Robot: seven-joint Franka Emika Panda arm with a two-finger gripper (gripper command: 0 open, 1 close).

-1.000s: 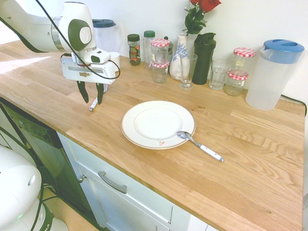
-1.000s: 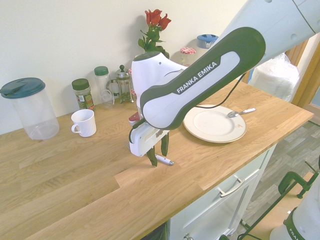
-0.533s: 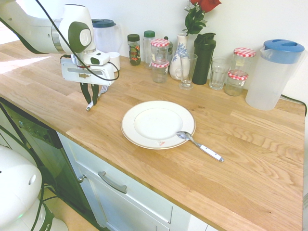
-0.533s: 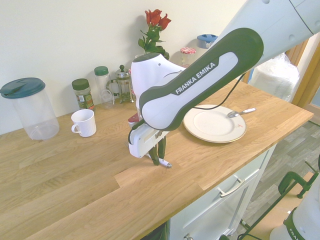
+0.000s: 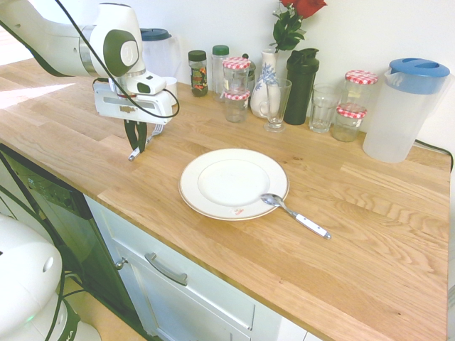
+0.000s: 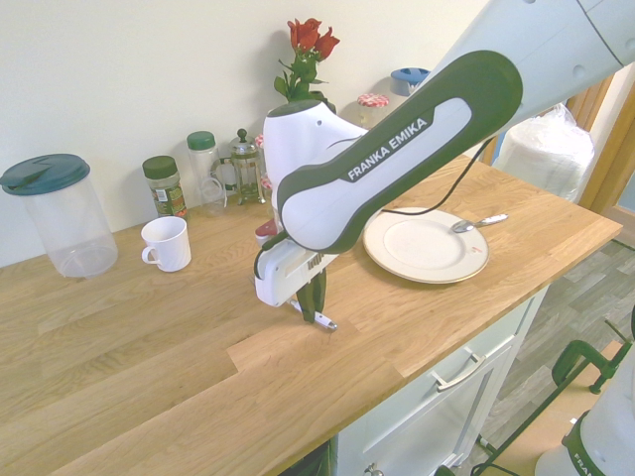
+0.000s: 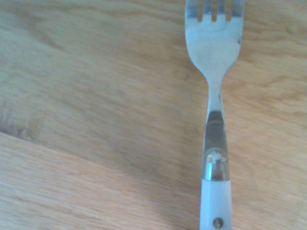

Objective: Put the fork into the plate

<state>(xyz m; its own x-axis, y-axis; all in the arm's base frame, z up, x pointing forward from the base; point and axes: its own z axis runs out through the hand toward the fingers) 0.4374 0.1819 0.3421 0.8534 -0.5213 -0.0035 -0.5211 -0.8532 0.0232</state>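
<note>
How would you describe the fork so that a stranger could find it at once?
On the wooden counter, look away from the white plate to the gripper. It is shut on the fork: silver tines, white handle. The similar spoon leans on the plate and has a rounded bowl.

Fork (image 7: 214, 120): silver metal, white handle. Plate (image 5: 233, 182): white, thin brownish rim line, small reddish mark. Spoon (image 5: 294, 214): silver bowl, white handle. Countertop (image 5: 370, 234): light wood grain. Pitcher (image 5: 402, 110): translucent, blue lid. Jars (image 5: 353, 99): clear, red-and-white checked lids. Rose (image 5: 304, 7): red, green leaves. Mug (image 6: 167, 243): white.
</note>
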